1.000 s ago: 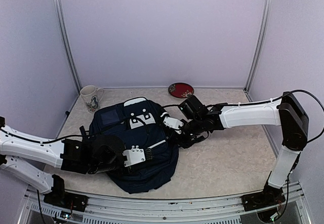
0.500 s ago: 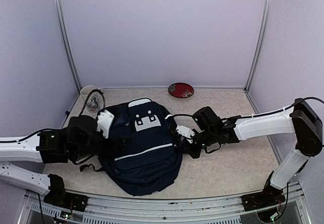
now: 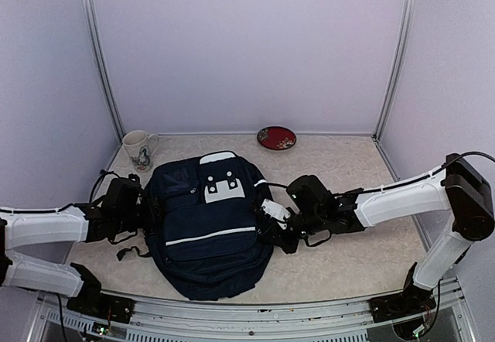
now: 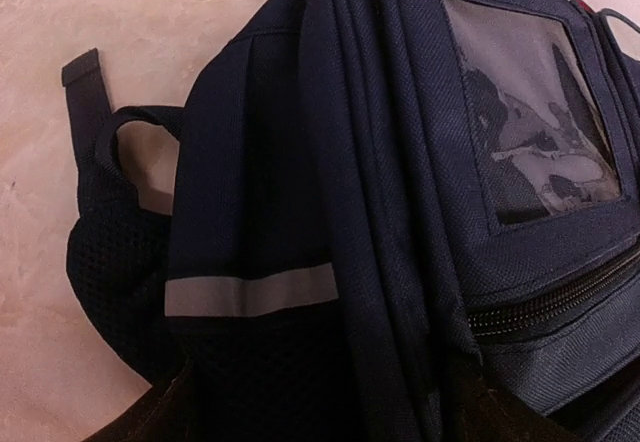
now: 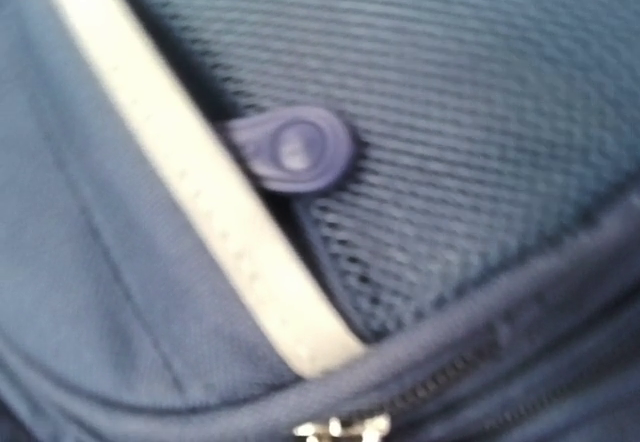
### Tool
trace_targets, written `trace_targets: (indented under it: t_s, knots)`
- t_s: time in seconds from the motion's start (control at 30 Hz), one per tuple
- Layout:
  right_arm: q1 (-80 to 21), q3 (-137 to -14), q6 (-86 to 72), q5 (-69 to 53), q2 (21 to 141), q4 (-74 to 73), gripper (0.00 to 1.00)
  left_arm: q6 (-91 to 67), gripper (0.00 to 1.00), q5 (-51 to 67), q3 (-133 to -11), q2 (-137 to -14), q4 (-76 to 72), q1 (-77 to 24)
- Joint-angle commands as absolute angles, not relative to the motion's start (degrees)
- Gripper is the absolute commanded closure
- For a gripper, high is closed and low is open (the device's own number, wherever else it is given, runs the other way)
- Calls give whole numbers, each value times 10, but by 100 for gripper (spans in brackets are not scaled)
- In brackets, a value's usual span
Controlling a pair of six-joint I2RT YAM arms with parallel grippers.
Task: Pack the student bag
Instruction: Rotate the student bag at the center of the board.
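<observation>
The student bag [image 3: 209,234], navy with a white patch [image 3: 219,189] and thin white stripes, lies flat on its back in the middle of the table. My left gripper [image 3: 145,206] sits at the bag's left side, open; its dark fingers [image 4: 135,422] show wide apart at the bottom of the left wrist view, with the bag's side panel [image 4: 380,162] in front of them. My right gripper [image 3: 276,226] is shut at the bag's right edge. Its wrist view is filled by blurred bag fabric [image 5: 150,262], a white stripe [image 5: 230,232], mesh and a metal zip piece [image 5: 340,427]; the fingers are hidden.
A white mug [image 3: 139,150] with a picture stands at the back left, close to the bag's top corner. A red plate [image 3: 276,137] lies by the back wall. A dark strap [image 3: 128,253] trails from the bag's left side. Walls enclose the table on three sides.
My left gripper let go of the bag's front and drew back to the left, now open. The bag dropped flat. My right gripper slid nearer along the bag's right edge.
</observation>
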State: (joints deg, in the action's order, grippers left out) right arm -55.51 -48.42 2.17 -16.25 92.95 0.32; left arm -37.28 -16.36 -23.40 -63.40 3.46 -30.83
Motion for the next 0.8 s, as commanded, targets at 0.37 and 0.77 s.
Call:
trace_targets:
  t_s: [0.37,0.77]
  knots:
    - [-655,-608,-134,-186,1075,171,100,-50,12,34,-587,-921,-100,-326]
    - [-580,-592,-137,-242,1027,138,100,49,43,-49,-351,-592,-44,-505]
